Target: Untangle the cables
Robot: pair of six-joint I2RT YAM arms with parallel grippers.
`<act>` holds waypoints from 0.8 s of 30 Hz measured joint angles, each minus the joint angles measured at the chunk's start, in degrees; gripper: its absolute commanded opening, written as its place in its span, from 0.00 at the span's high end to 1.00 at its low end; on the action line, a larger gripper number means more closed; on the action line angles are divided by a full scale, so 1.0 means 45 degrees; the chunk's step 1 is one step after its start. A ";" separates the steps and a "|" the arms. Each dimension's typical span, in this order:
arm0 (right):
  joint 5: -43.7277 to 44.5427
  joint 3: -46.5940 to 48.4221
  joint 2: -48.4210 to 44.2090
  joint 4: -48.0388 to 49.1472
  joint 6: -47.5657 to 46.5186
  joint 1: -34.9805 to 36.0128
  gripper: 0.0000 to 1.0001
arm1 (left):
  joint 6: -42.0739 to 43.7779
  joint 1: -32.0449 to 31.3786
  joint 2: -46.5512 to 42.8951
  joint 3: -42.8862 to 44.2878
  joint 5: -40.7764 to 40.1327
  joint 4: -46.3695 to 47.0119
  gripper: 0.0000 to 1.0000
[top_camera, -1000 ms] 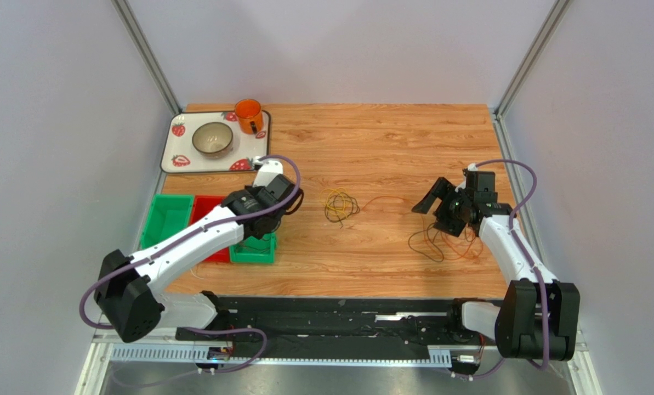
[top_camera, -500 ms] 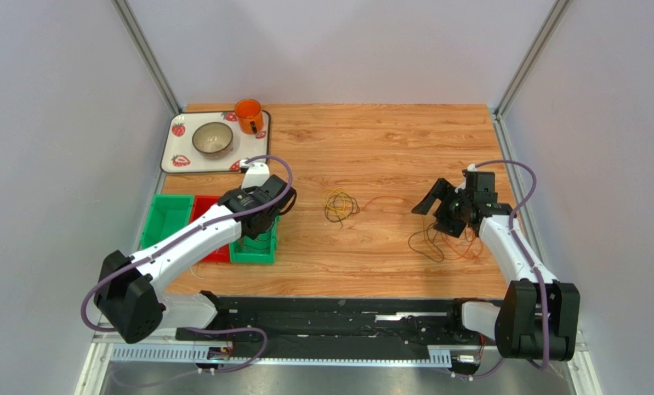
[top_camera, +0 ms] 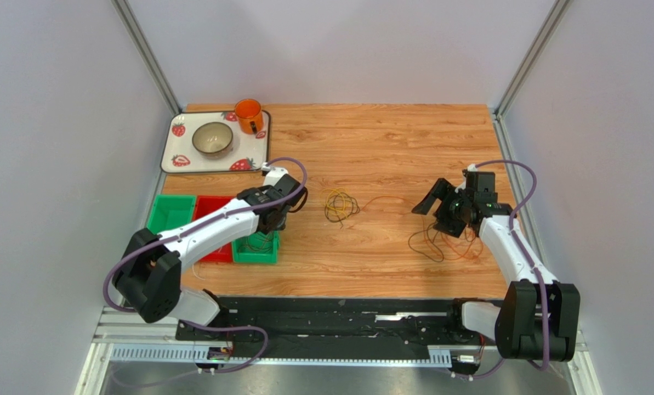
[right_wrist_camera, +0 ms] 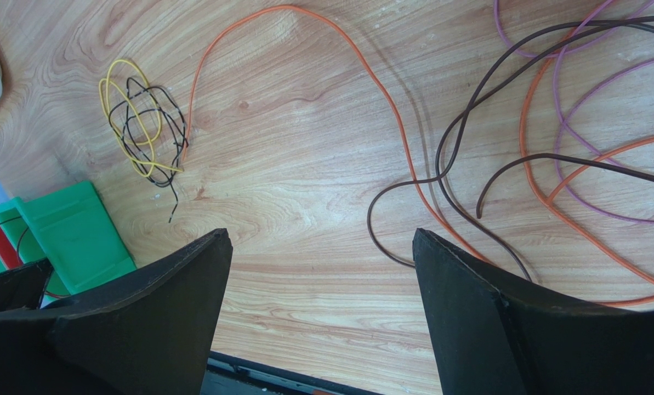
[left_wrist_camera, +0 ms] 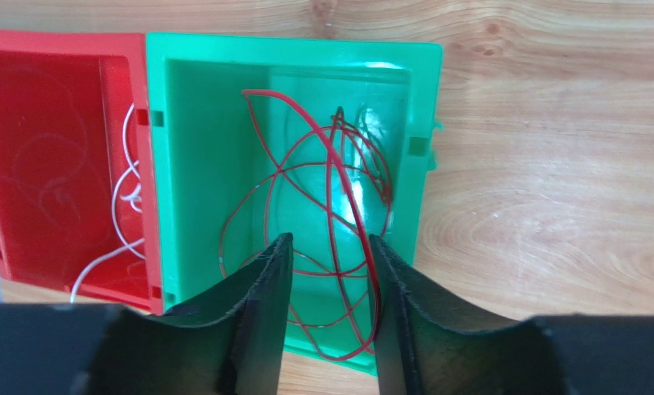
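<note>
My left gripper [left_wrist_camera: 330,240] hangs open over the small green bin [left_wrist_camera: 198,164]. A looping red cable [left_wrist_camera: 338,177] lies inside that bin, and one strand runs close along the inner face of the right finger. A white cable [left_wrist_camera: 124,197] sits in the red bin [left_wrist_camera: 50,148] beside it. Mid-table lies a small yellow and black cable bundle [top_camera: 339,206]. My right gripper [right_wrist_camera: 322,247] is wide open and holds nothing. It hovers above a tangle of orange cable [right_wrist_camera: 371,78], dark brown cable [right_wrist_camera: 445,164] and thin purple cable [right_wrist_camera: 569,107] at the table's right.
A strawberry-patterned tray [top_camera: 178,156] at the back left carries a bowl [top_camera: 212,138] and an orange mug [top_camera: 248,115]. A second green bin [top_camera: 169,216] stands left of the red one. Grey walls close in both sides of the wooden table.
My left gripper has gone from shut to open over the green bin, and the left arm's elbow has swung right. The right arm has not moved.
</note>
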 measured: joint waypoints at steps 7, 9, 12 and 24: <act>-0.0010 0.0000 -0.0044 0.0000 0.0005 0.0000 0.14 | 0.0170 0.0010 -0.1088 0.0010 0.0729 0.0102 0.41; -0.0029 0.0005 -0.0044 0.0000 0.0010 0.0000 0.14 | 0.0185 0.0010 -0.1394 0.0034 0.0845 -0.0039 0.41; -0.0044 0.0010 -0.0049 0.0000 0.0019 0.0000 0.14 | 0.0214 0.0010 -0.1836 0.0233 0.0996 -0.0423 0.41; -0.0024 0.0155 -0.0355 -0.0355 0.0107 0.0180 0.14 | 0.1161 -0.0403 -0.1792 0.0340 0.4177 0.1676 0.53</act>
